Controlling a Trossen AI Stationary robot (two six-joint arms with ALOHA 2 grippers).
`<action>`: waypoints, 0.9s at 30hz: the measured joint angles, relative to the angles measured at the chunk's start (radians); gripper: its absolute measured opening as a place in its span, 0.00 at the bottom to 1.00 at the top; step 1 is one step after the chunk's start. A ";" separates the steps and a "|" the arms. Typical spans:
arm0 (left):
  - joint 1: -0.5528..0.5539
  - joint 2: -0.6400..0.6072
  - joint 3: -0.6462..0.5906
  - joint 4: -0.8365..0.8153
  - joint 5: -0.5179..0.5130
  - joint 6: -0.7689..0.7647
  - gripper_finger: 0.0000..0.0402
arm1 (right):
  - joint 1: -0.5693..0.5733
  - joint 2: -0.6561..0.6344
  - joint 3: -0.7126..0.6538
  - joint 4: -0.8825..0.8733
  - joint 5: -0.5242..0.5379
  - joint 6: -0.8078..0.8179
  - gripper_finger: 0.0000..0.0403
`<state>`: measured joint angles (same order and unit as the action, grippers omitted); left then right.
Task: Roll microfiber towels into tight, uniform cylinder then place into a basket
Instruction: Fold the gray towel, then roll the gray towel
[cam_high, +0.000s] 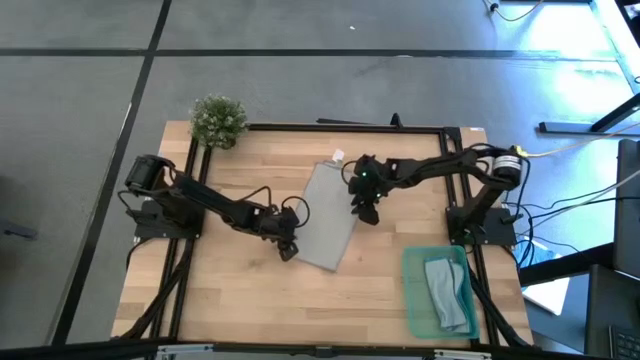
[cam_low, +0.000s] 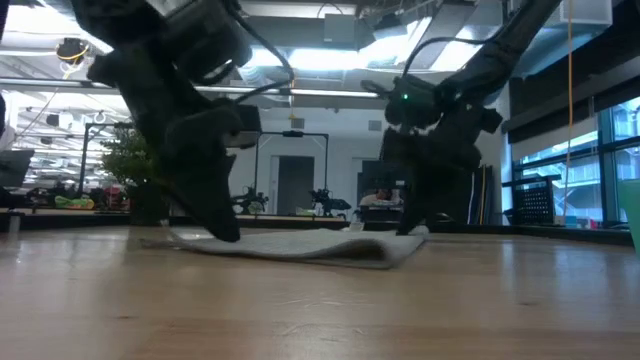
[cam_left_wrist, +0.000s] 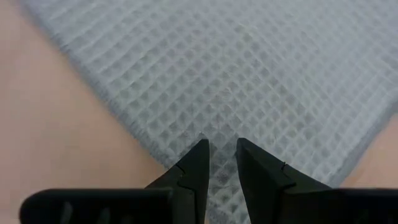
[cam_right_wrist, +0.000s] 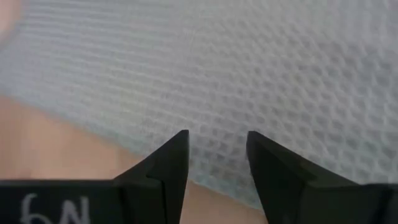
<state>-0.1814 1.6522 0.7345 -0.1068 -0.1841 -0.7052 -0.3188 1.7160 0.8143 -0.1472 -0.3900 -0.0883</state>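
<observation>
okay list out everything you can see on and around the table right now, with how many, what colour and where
Grey towel: one, light grey waffle weave, lying flat at the table's middle between the two grippers.
Blue towel: one, pale blue, lying bunched in the basket.
Basket: one, translucent green, at the table's near right corner.
Plant: one, green and bushy, at the far left corner.
Table: one, light wood with a black frame.
Left gripper: one, dark, at the grey towel's left edge near its lower corner, fingers slightly apart over the cloth.
Right gripper: one, dark, at the grey towel's right edge, fingers open over the cloth.
</observation>
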 joint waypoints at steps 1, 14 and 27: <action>0.000 0.011 0.001 0.023 0.019 0.000 0.19 | 0.003 0.011 0.000 -0.001 0.026 -0.001 0.40; -0.048 0.043 0.002 0.113 0.146 -0.026 0.19 | -0.058 0.044 0.000 0.120 0.142 -0.031 0.40; -0.022 -0.148 -0.002 -0.003 0.082 0.047 0.19 | 0.042 -0.152 0.166 -0.278 0.129 -0.242 0.40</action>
<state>-0.2035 1.5039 0.7327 -0.1100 -0.1016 -0.6584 -0.2764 1.5639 0.9806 -0.4247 -0.2611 -0.3305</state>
